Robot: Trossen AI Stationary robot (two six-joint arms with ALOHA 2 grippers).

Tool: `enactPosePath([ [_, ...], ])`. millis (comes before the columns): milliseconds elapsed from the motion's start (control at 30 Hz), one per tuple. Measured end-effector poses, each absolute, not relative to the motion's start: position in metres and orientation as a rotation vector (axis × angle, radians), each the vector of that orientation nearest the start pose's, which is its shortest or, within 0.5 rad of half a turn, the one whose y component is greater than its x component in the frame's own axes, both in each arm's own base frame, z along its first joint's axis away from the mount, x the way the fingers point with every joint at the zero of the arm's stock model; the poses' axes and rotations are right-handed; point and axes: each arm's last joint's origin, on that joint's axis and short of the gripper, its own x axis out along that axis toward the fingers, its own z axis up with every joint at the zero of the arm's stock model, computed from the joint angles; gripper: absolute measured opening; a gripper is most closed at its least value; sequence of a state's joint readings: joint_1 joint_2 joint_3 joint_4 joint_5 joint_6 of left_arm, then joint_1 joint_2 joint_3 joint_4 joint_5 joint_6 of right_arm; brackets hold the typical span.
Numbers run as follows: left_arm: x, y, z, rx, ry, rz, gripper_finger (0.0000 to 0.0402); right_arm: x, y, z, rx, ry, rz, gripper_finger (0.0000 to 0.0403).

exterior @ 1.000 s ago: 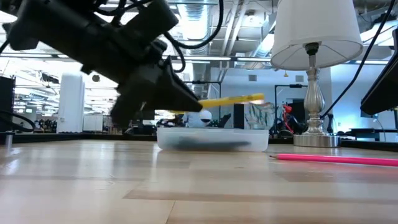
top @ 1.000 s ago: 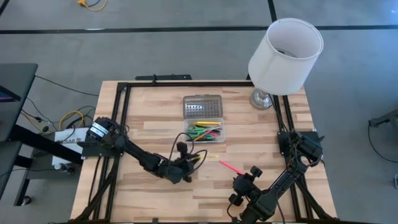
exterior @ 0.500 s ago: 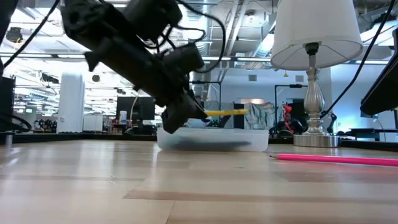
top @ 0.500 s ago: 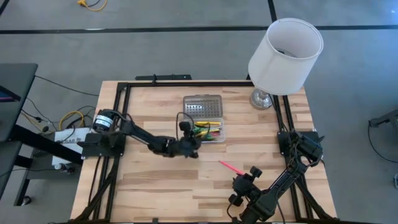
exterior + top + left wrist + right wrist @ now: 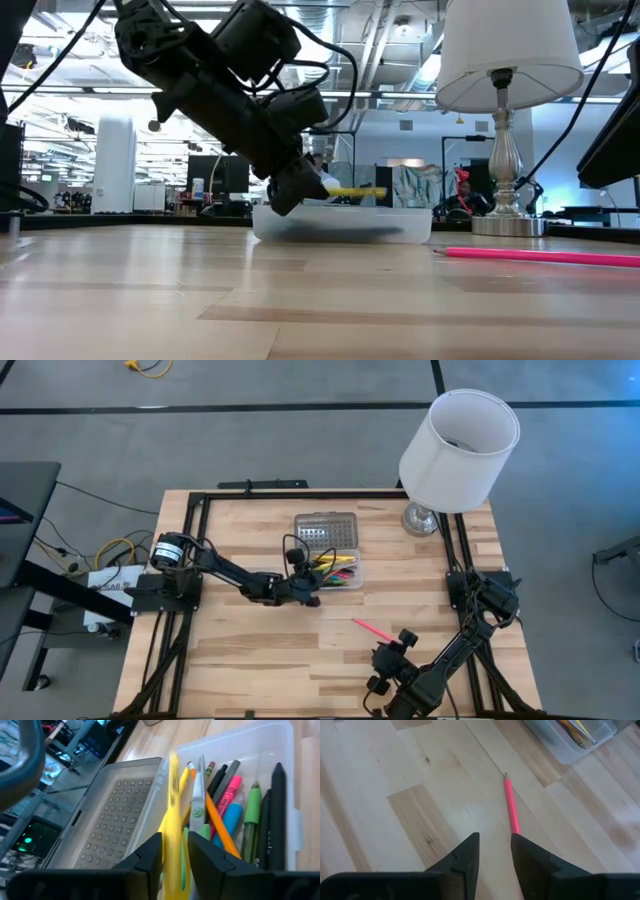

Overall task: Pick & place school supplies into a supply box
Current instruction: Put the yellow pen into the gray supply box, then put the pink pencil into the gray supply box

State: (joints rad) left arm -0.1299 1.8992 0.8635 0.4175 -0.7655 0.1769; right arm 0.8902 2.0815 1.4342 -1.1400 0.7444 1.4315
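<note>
The supply box (image 5: 335,572) is a small clear plastic case near the middle of the table (image 5: 250,660), its grey dotted lid (image 5: 326,531) folded flat open on the far side. Inside lie pens and markers in green, pink, blue, orange and dark tones, with green-handled scissors (image 5: 199,805) among them. The left gripper (image 5: 308,588) sits at the box's left end with a yellow pencil (image 5: 172,825) between its narrowly parted fingers (image 5: 150,857); in the left wrist view the pencil stands between the two pads, pointing over the box's contents, and in the low view it juts level just above the box rim. Whether the pads press the pencil firmly cannot be told. A pink pencil (image 5: 371,630) lies alone on the bare wood to the right of and nearer than the box, well apart from it. The right gripper (image 5: 385,660) hangs near the table's front edge, fingers parted, empty, the pink pencil just ahead of it. A lamp with a white shade (image 5: 458,448) stands at the far right corner; the front left wood is open.
</note>
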Motion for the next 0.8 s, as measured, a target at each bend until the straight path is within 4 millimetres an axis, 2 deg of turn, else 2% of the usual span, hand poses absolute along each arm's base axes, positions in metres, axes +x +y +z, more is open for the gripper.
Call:
enactPosePath([
  [233,0.353,-0.027,0.122,0.448,0.621,0.588,0.0132,0.243,0.269,0.147,-0.04,0.911,-0.666,0.0108],
  [333,0.352,-0.034,0.123,0.468,0.619,0.564,0.0142,0.243,0.269,0.147,-0.041,0.911,-0.666,0.0108],
  [467,0.346,-0.06,0.137,0.508,0.585,0.487,0.0145,0.243,0.269,0.147,-0.061,0.917,-0.656,0.0108],
  [633,0.325,-0.105,0.162,0.531,0.543,0.355,0.0146,0.243,0.268,0.147,-0.072,0.903,-0.655,0.0108],
  [800,0.301,-0.142,0.168,0.536,0.558,0.241,0.0146,0.244,0.269,0.147,-0.081,0.905,-0.639,0.0108],
])
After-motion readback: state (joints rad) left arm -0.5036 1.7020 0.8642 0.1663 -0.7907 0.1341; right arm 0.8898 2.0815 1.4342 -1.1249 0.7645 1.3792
